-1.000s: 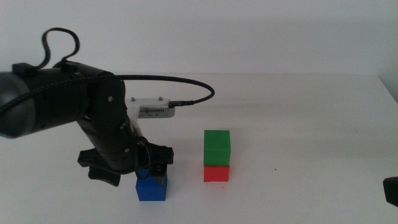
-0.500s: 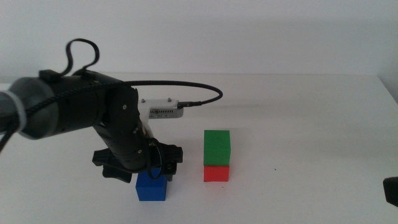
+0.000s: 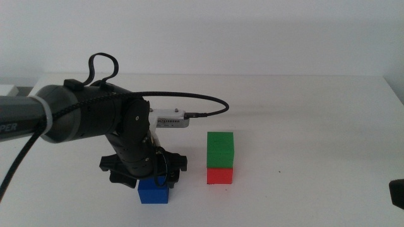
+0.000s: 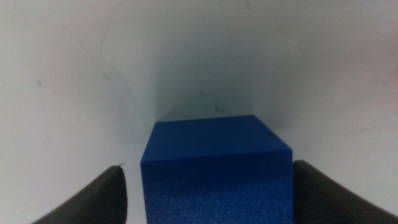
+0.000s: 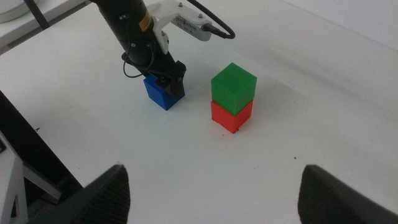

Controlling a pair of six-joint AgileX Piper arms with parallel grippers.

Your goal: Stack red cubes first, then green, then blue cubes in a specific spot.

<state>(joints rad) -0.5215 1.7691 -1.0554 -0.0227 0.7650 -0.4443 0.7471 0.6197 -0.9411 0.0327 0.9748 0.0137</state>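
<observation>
Middle view: green cube (image 3: 221,149) tops red cube (image 3: 219,174).

The white table (image 3: 315,126) carries two things directly on its surface. A blue cube (image 3: 153,193) rests toward the near edge, left of the middle. Just beside it, toward the right edge, a red cube (image 3: 219,175) sits flat on the surface with a clear strip of white between the two. A tiny dark dot (image 3: 278,172) marks the tabletop further toward the right edge. In the left wrist view, faint dark scribbles (image 4: 216,107) show on the surface just behind the blue cube.
</observation>
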